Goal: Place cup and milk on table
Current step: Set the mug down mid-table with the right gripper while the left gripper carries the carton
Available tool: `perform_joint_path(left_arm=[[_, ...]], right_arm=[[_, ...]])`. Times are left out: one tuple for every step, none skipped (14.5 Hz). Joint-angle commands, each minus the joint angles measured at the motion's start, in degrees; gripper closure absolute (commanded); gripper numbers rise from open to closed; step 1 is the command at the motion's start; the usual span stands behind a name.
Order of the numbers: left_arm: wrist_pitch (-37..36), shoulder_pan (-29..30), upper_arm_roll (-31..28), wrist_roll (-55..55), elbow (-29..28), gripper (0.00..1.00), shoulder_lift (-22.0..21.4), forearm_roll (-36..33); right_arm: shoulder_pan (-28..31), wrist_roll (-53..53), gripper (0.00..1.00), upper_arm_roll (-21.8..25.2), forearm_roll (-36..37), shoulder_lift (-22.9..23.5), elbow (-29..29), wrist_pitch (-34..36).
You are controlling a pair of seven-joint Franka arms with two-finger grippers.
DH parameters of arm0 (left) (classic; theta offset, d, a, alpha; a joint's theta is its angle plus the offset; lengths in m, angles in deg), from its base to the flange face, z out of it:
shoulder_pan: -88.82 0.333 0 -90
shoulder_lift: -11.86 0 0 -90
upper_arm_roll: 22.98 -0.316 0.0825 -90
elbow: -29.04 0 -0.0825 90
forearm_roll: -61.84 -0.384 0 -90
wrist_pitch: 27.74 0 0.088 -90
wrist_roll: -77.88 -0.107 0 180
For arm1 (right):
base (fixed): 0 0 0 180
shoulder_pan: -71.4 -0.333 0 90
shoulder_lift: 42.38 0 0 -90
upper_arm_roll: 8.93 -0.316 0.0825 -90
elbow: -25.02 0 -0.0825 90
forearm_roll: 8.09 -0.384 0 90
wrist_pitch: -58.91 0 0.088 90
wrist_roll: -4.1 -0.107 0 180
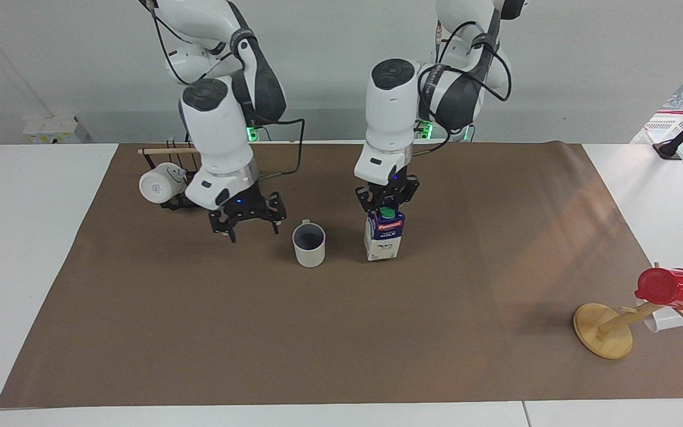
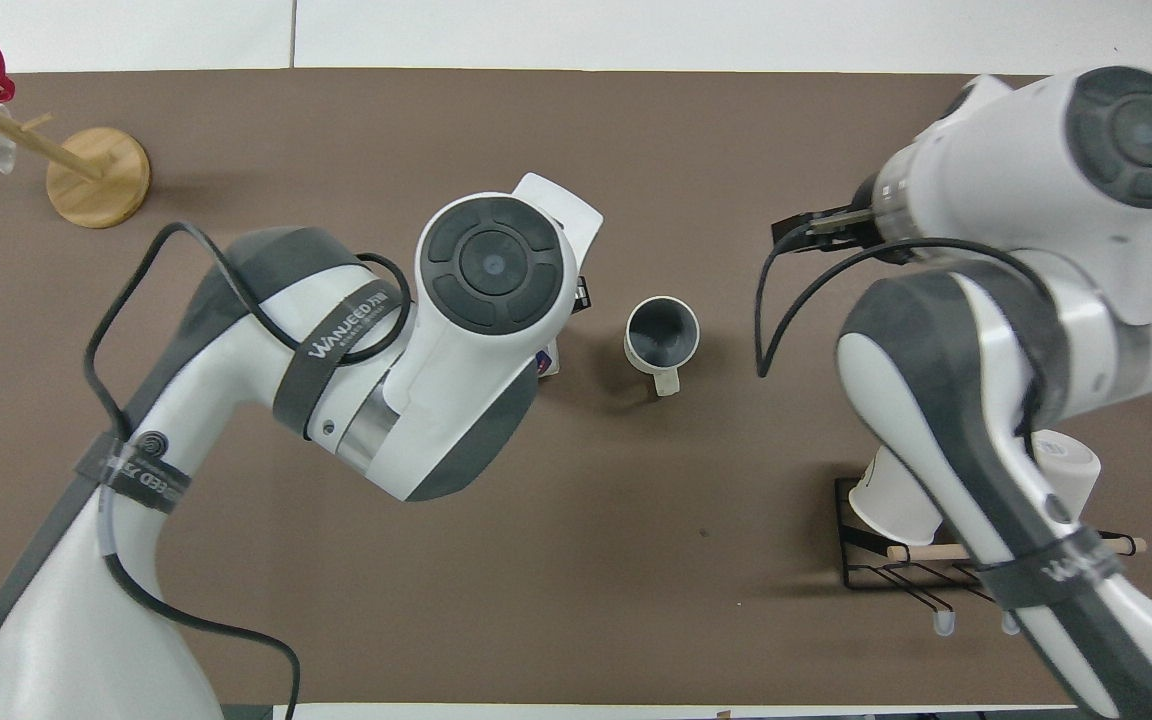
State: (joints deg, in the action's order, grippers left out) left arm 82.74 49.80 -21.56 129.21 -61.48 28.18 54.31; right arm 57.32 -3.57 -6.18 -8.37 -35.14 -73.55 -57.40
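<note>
cup (image 1: 309,244) sits upright on the counter (image 1: 377,332), right gripper (image 1: 247,220) spread wide and empty beside it; left gripper (image 1: 386,200) pinches the milk (image 1: 384,235) top – carton is still held in the air next to the cup; lower it, let go gently, lift straight up.

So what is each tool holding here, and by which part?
The left tool grips the milk at its top ridge, beside the green cap. The right tool is open, holding nothing.

Robot lab — paper-covered table (image 1: 329,356), bare walls.

White-grey arms, black cables
</note>
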Motion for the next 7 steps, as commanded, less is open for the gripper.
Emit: perform_joint_path(left_arm=[[1.48, -2.72, -0.98, 2.45, 2.46, 1.0, 2.23, -1.43], [1.76, -3.68, -1.07, 2.9, 2.37, 1.0, 2.67, -1.52], [2.11, -4.04, -0.98, 3.16, 2.37, 1.0, 2.76, -1.61], [2.11, -4.13, -0.98, 3.16, 2.28, 1.0, 2.67, -1.61], [2.9, -4.13, -0.98, 3.16, 2.28, 1.0, 2.67, -1.61], [4.56, -4.05, -0.98, 3.16, 2.02, 1.0, 2.67, -1.61], [5.7, -4.05, -0.89, 3.16, 1.58, 1.0, 2.67, -1.61]], right_arm=[[5.72, -1.57, 0.0, -0.55, 0.9, -4.5, -0.13, 4.4], [6.43, -1.57, 0.0, -0.2, 1.08, -5.39, 0.65, 7.03], [7.48, -1.57, 0.0, 0.41, 1.08, -5.66, 2.31, 11.06], [8.71, -1.39, 0.0, 0.76, 1.08, -5.57, 5.55, 15.63], [10.12, -1.3, 0.0, 0.77, 1.25, -5.14, 9.41, 21.41], [10.74, -1.21, 0.0, 0.77, 1.69, -5.13, 11.62, 25.65], [11.61, -0.52, 0.0, 0.85, 2.04, -5.57, 11.99, 27.87]])
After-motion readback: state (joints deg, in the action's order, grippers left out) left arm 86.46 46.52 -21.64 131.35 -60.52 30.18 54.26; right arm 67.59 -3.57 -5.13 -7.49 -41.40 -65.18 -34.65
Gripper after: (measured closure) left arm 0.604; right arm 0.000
